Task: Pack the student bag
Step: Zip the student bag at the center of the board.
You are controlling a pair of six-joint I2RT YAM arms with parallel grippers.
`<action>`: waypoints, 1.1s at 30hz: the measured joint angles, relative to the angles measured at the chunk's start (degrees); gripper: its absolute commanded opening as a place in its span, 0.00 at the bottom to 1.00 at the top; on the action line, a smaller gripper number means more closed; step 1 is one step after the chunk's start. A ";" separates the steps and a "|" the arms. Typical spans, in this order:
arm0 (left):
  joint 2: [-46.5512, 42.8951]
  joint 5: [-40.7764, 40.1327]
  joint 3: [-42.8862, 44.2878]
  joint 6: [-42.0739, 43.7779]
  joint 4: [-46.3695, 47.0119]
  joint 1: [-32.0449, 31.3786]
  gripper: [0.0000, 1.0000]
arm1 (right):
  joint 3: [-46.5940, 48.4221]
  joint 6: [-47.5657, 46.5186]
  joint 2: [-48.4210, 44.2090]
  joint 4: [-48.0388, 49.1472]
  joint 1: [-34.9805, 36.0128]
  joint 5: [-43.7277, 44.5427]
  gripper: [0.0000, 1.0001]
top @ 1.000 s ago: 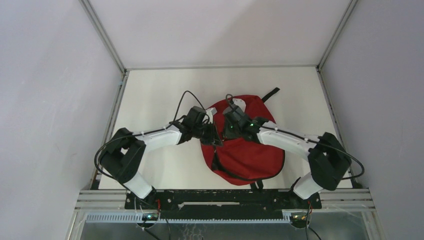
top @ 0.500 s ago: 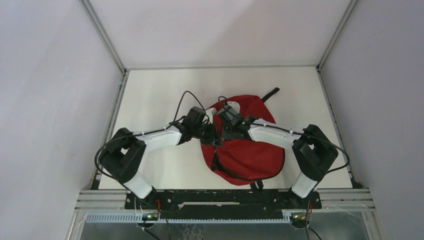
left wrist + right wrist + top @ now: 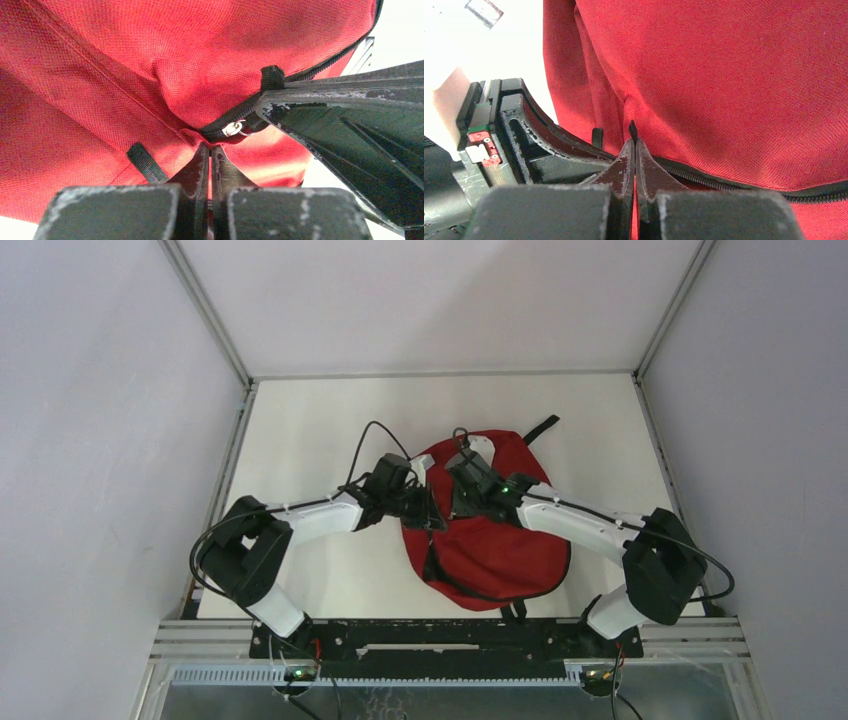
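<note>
Top view: arms cover part of the bag, so fingertips are hidden there. Wrist views crop the bag. It's red with black zipper [image 3: 724, 183] trim and lies mid-tabletop [image 3: 320, 440], a black strap [image 3: 543, 426] poking out far right. Left hand [image 3: 210, 147] is clamped on a fabric fold under the zipper. Right hand [image 3: 634, 142] is fully closed at a small black tab [image 3: 632, 128], grip unclear.

Lab robot cell: white table [image 3: 300, 440], grey walls [image 3: 100, 390], aluminium frame [image 3: 205, 310].

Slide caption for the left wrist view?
Left gripper shut on red fabric of the student bag, right beside its silver zipper slider.
</note>
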 measured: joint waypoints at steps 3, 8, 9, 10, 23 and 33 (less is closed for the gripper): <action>0.00 0.46 0.02 0.00 0.55 0.00 0.00 | -0.07 0.04 -0.85 -0.68 0.24 0.72 0.00; 0.00 0.55 0.00 -0.02 0.61 0.04 0.00 | -1.38 0.11 -2.12 -1.05 0.24 2.29 0.00; 0.00 0.57 0.00 0.00 0.63 0.04 0.00 | -1.68 0.13 -2.56 -1.25 0.24 2.80 0.00; 0.00 0.57 0.00 0.00 0.68 0.04 0.00 | -1.95 0.17 -3.02 -1.51 0.24 3.17 0.00; -0.85 0.48 -1.09 0.02 0.68 0.98 0.00 | -6.45 0.55 -11.52 -4.04 -3.96 8.26 0.00; -5.90 0.48 -2.10 0.48 -2.54 3.19 0.00 | -11.72 -1.25 -20.52 -4.98 -15.76 9.03 0.00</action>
